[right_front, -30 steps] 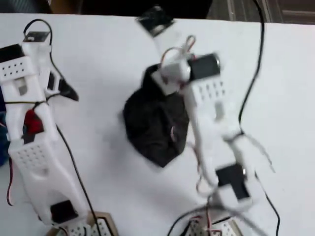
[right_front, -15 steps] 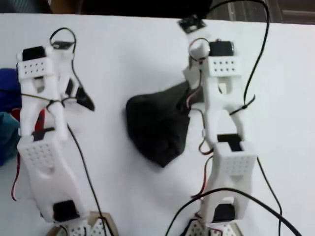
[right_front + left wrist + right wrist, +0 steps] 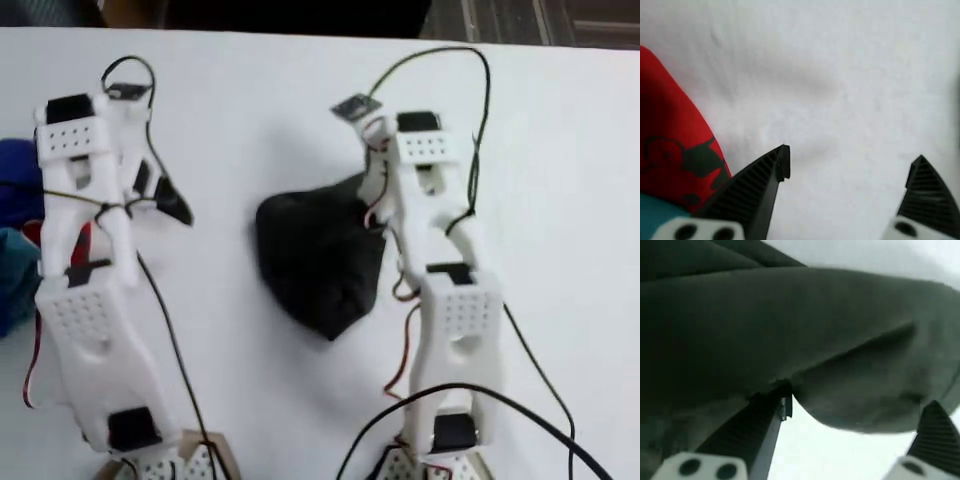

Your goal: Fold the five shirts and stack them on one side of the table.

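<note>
Though unfolded, black shirt (image 3: pixel 315 265) bunched, lumpy.

White table (image 3: pixel 230 100); crumpled black shirt (image 3: pixel 315 265) mid-table; blue, teal, red shirt pile (image 3: pixel 10 265) at left edge.

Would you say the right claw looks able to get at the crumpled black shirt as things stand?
Probably yes: the open right claw sits at the edge of the crumpled black shirt, nothing between them.

Black shirt (image 3: pixel 315 265) lying crumpled in loose mound mid-counter (image 3: pixel 230 110), one corner tapering toward near edge. Blue shirt (image 3: pixel 14 175), teal shirt (image 3: pixel 10 285) and red shirt (image 3: pixel 670 145) with black print bunching together at counter's left edge, well apart from black one.
</note>
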You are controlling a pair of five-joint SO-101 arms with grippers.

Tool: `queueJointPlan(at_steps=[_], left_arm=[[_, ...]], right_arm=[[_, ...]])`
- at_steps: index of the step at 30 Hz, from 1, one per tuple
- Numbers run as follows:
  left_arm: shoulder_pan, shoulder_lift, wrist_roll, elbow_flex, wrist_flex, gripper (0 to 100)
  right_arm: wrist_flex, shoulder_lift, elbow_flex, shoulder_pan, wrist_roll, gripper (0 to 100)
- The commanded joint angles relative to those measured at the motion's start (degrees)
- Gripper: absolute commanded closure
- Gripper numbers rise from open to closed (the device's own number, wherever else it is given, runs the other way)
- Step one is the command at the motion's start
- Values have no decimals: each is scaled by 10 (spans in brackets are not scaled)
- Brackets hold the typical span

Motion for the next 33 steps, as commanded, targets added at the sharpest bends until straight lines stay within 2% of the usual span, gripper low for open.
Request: queueJointPlan(at_steps=[1,3,6,7,8,11,18,22,25,30,33], left_arm=[[2,-41,1,-1,-1,619],[2,-41,1,-1,-1,619],[1,-41,1,-1,-1,619],[1,-41,1,-1,-2,619],[1,-41,1,-1,-2,619],[1,-41,1,-1,-2,619],[-15,-47,2,-15,-1,619],[-44,-47,4,-46,2,619],[-57,-47,4,-69,3,619],[-34,-47,2,-78,3,619],[7,-47,-3,-78,2,619]], right_arm=[[-24,7,-4,3,4,619],[-20,0,-19,-1,-14,699],[-19,-26,-66,-2,-61,952],[-18,-37,-82,-4,-74,998],[-10,-50,-98,-7,-82,950],[32,-86,-145,-45,-88,980],[107,-157,-198,-193,-84,978],[112,-172,-197,-225,-84,974],[122,-184,-188,-227,-84,871],[122,-262,-143,-217,-84,557],[122,-316,-131,-176,-87,495]])
